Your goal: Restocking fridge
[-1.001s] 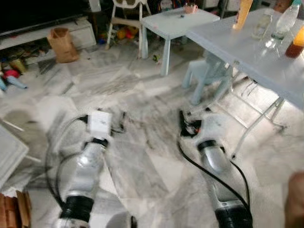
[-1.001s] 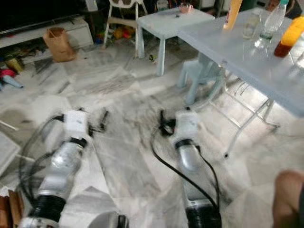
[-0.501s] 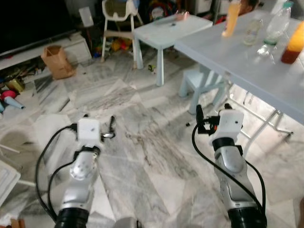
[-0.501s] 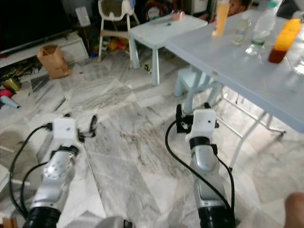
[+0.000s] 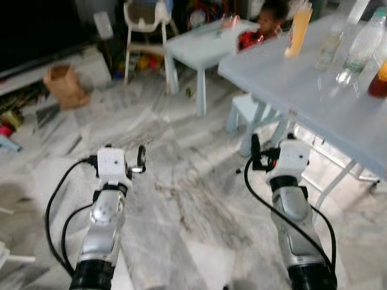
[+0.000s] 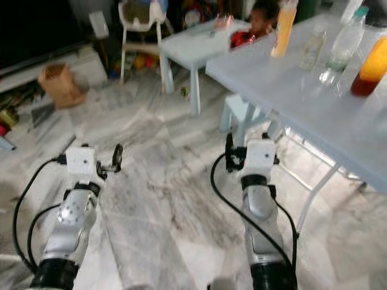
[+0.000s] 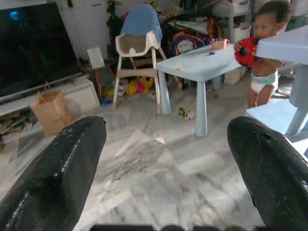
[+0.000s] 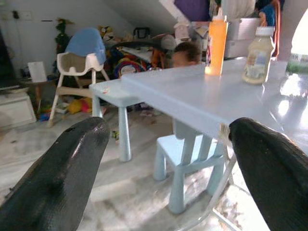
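While both arms reach forward over the marble floor [image 5: 181,211], the left end effector [image 7: 163,159] has its black fingers spread wide with nothing between them, and the right end effector [image 8: 168,163] is likewise fully parted and empty (a carrying-ready posture, probably kept so for the first pick-up). Just ahead of the right one stands the grey desk [image 5: 302,84], which bears the goods to be restocked: an orange sauce bottle [image 5: 297,29], a small pale jar [image 5: 327,49], a clear water bottle [image 5: 361,51] and a dark orange juice bottle [image 6: 370,67]. They stand well apart from either end effector, so I judge the approach unfinished. Beyond the desk a child [image 7: 263,53] stands beside a small blue table [image 7: 202,60], worth keeping clear of.
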`<state>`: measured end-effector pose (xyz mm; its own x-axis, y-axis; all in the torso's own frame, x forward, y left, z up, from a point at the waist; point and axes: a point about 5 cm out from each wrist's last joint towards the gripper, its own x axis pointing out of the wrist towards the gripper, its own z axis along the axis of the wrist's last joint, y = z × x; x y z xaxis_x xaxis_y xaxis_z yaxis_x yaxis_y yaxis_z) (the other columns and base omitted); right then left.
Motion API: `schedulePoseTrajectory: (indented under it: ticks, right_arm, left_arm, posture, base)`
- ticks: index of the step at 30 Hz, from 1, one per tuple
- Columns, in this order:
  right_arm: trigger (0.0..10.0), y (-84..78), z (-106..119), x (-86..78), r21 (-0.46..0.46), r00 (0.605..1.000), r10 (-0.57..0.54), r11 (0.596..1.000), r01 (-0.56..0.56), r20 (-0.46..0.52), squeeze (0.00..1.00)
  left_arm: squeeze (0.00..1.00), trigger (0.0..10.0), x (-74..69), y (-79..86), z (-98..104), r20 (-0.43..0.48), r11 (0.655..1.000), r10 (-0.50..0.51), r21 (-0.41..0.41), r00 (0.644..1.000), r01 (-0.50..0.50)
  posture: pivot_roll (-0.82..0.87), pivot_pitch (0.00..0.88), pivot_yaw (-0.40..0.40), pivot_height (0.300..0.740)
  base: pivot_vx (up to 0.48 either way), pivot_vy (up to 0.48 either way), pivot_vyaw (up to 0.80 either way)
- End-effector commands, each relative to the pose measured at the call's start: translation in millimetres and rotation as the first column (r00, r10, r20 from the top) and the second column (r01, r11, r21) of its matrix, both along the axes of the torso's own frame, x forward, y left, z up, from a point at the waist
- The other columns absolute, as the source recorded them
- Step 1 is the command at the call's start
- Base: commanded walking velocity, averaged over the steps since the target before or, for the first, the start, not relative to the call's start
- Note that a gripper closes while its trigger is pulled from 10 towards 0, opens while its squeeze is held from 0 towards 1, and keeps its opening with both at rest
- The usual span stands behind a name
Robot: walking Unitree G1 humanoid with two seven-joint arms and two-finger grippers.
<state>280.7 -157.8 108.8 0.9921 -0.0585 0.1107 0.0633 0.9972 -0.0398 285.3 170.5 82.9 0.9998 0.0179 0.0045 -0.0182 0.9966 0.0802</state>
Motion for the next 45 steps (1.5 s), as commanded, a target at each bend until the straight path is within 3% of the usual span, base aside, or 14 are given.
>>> schedulePoseTrajectory:
  ticks: [1,7,13,16,24,26,33,40,45]
  right_arm:
    - [10.0,5.2,4,1.8,-0.002,1.000,0.023,1.000,-0.023,0.018,0.00]
    - [10.0,2.2,7,7.2,0.010,1.000,0.005,1.000,-0.005,0.024,0.00]
    - [10.0,9.9,1,3.7,0.005,0.998,0.065,0.998,-0.065,-0.004,0.00]
    - [10.0,10.7,-2,1.3,-0.001,0.997,0.072,0.997,-0.072,-0.011,0.00]
    - [10.0,17.6,11,7.2,-0.026,0.995,0.091,0.996,-0.090,0.039,0.00]
    - [10.0,10.6,20,7.8,-0.041,0.996,0.046,0.998,-0.043,0.077,0.00]
    - [10.0,5.9,16,7.3,-0.051,0.997,0.066,0.997,-0.063,0.048,0.00]
    - [10.0,10.7,19,19.4,-0.064,0.993,0.112,0.992,-0.109,0.039,0.00]
    - [10.0,10.0,21,21.1,-0.062,0.994,0.102,0.993,-0.099,0.043,0.00]
  left_arm:
    - [0.00,10.0,-1.8,8.4,-4,-0.020,1.000,0.017,0.017,1.000,-0.017]
    - [0.00,10.0,-4.1,5.0,-7,-0.023,0.999,0.005,0.032,1.000,-0.004]
    - [0.00,10.0,-20.5,13.1,-21,-0.072,0.999,0.043,0.022,0.996,-0.041]
    - [0.00,10.0,-26.9,9.4,-25,-0.083,0.999,0.036,0.020,0.996,-0.035]
    - [0.00,10.0,-15.8,2.0,-15,-0.045,1.000,-0.007,0.021,0.999,0.008]
    - [0.00,10.0,-11.8,-1.4,-12,-0.032,1.000,-0.013,0.006,0.999,0.013]
    - [0.00,10.0,-20.8,-4.2,-17,-0.047,1.000,0.001,-0.012,0.999,-0.002]
    - [0.00,10.0,-24.5,2.6,-23,-0.097,0.994,0.098,-0.048,0.991,-0.103]
    - [0.00,10.0,-23.3,-1.3,-19,-0.072,0.998,0.045,-0.042,0.996,-0.048]
  posture:
    - [0.00,0.012,0.077,0.740]
    - [0.03,0.023,0.065,0.740]
    - [0.04,0.044,0.046,0.740]
    - [0.04,0.044,0.045,0.740]
    - [0.02,0.054,0.047,0.740]
    - [0.02,0.057,0.044,0.740]
    - [0.04,0.049,0.004,0.740]
    - [0.06,0.046,-0.038,0.740]
    - [0.05,0.047,-0.023,0.740]
  base:
    - [0.431,0.000,-0.80]
    - [0.414,0.131,-0.77]
    - [0.358,0.321,0.00]
    - [0.346,0.333,0.00]
    - [0.348,0.331,0.00]
    - [0.347,0.332,0.00]
    - [0.190,0.197,0.00]
    - [0.000,0.000,0.00]
    - [0.000,0.000,-0.27]
